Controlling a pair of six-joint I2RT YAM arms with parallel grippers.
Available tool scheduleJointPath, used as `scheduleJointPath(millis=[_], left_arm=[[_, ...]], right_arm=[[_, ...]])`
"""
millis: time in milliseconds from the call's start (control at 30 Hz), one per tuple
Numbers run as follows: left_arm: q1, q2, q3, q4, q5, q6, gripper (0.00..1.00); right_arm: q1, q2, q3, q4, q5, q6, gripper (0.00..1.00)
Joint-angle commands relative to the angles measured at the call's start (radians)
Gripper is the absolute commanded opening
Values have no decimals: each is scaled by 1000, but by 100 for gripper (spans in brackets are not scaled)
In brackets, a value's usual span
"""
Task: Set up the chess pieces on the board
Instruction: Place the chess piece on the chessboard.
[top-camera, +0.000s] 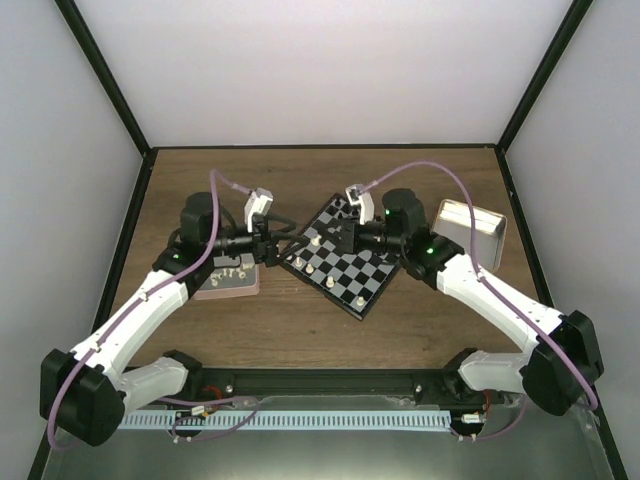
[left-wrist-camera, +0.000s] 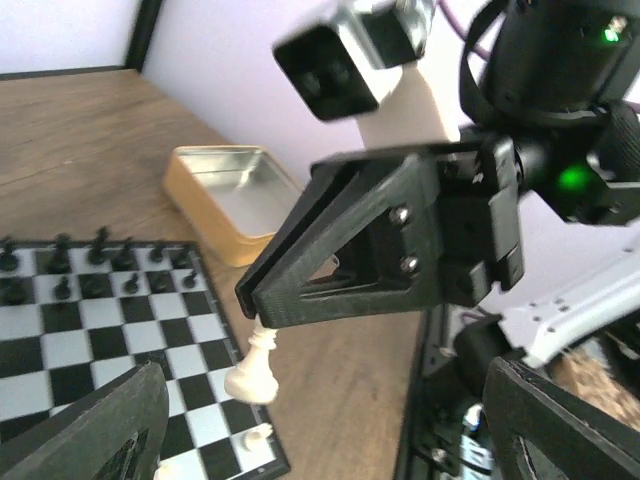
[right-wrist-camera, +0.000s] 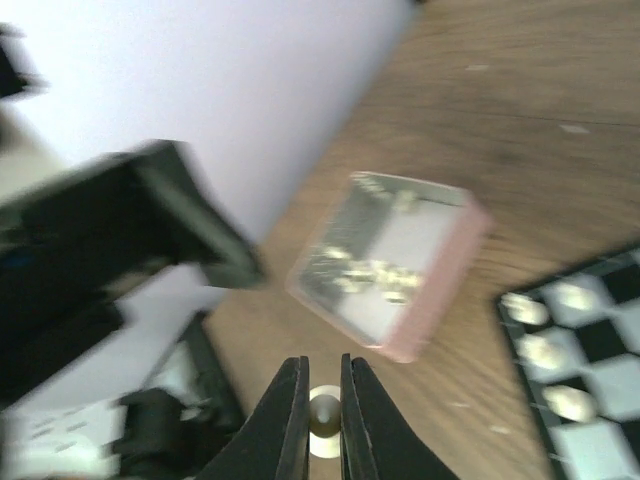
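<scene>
Top external view, watched from my remote station: the wooden table (top-camera: 300, 340) carries the board (top-camera: 352, 268), turned corner-on at centre. The pink tray (top-camera: 228, 287) of cream pieces (top-camera: 232, 270) lies to its left and the tan box (top-camera: 470, 232) to its right. Both arms meet over the board's upper-left edge. The left wrist view shows the left gripper (left-wrist-camera: 320, 410) spread wide and empty. It faces the right gripper (left-wrist-camera: 262, 308), which pinches a cream-white piece (left-wrist-camera: 252, 368) by its top at the board's edge. The right wrist view, though blurred, shows those fingers clenched on it.
</scene>
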Motion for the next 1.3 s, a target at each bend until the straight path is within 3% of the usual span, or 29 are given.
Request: scheduleJointPath(millis=[0,233,467,933,1267], left_arm=[[5,-24,28,-94,-198,75,89],[5,-48,20,-101,-423,65,92],[5,-34,7,-76,-480,53,92],[5,-25,-3,-74,-489,54,92],[5,-26,6,-75,-488,55,92]], right_arm=[[7,-11,-68,-143,383,-131,1],[57,-18,-150,-192,615,-167,1],[161,2,-226,-209,741,-124,1],[234,118,-291,-126,746,-124,1],[236,121,-347,30,680,-198,1]])
